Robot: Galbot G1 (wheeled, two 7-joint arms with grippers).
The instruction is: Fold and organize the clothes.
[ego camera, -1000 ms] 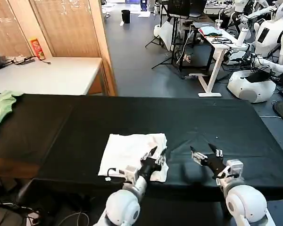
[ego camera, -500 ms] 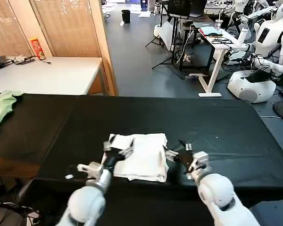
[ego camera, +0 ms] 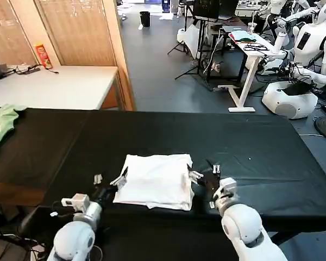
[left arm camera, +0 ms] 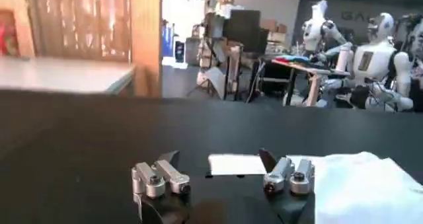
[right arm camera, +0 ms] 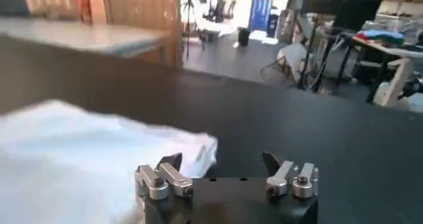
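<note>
Black table (ego camera: 250,136) spans the scene w/ a white T-shirt (ego camera: 157,180) folded into a rough rectangle near the front edge, centre, plain side up. Light green garment (ego camera: 1,124) lies at the far left end, well apart from the shirt. Left gripper (ego camera: 110,180) sits just beside the shirt's left edge, low over the table, jaws apart, nothing btwn them. Right gripper (ego camera: 204,169) is just beside the shirt's right edge, jaws also apart & empty. In the left wrist view the fingertips (left arm camera: 173,158) point ahead over bare table, the cloth off to the right.
</note>
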